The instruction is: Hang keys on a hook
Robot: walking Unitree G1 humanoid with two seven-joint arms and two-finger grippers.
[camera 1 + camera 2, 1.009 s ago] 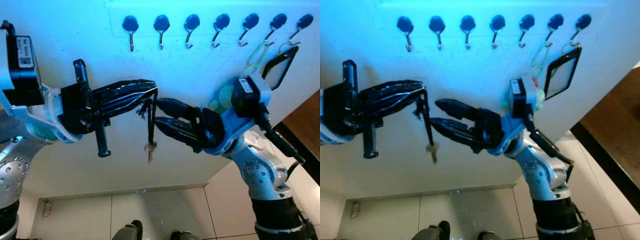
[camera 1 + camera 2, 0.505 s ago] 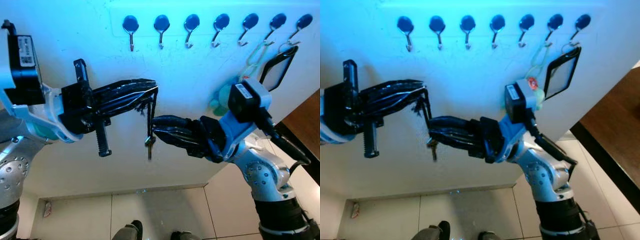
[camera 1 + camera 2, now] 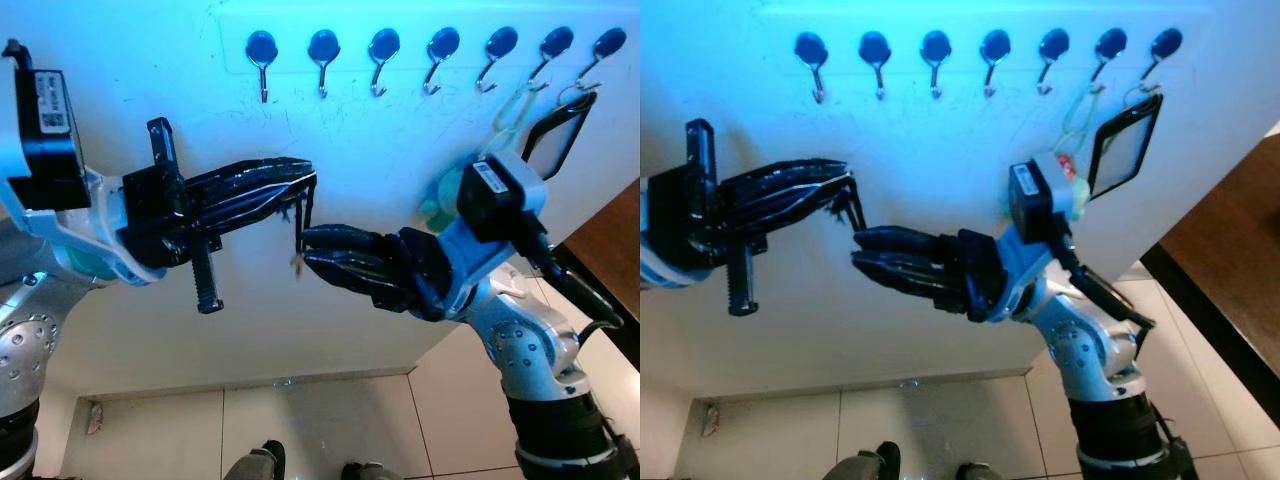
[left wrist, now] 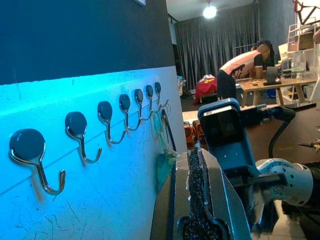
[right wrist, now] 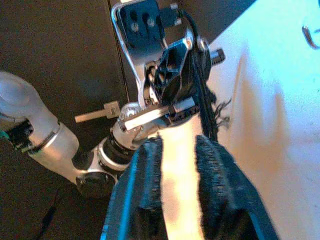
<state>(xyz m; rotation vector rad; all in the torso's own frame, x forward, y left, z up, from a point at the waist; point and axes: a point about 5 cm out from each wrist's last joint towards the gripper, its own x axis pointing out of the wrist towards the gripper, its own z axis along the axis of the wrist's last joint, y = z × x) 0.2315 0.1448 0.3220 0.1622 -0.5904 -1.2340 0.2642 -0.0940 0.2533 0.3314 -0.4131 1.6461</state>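
A: Where are the keys?
B: A black lanyard (image 3: 301, 215) hangs from the tips of the left gripper (image 3: 305, 180), whose fingers are pressed together on it. Just below, the right gripper (image 3: 305, 250) has its 2 fingers nearly together beside the lower end of the strap, and a bit of metal key (image 3: 296, 264) peeks out at their tips.

A: Is the right one actually clamping it?
B: I cannot tell. The right wrist view shows a narrow gap between its fingers (image 5: 217, 200), with the lanyard running just past one of them.

A: And the hooks?
B: 7 blue-capped metal hooks (image 3: 322, 60) sit in a row high on the white wall (image 3: 130, 60), well above both grippers. The 4 on the robot's left and the next one look bare; a pale green cord (image 3: 515, 105) and a black-framed tag (image 3: 560, 125) hang from the 2 at the right end.

A: Room to move?
B: Bare wall lies between the grippers and the hook row. Below, the wall's bottom edge meets a tiled floor (image 3: 300, 430).
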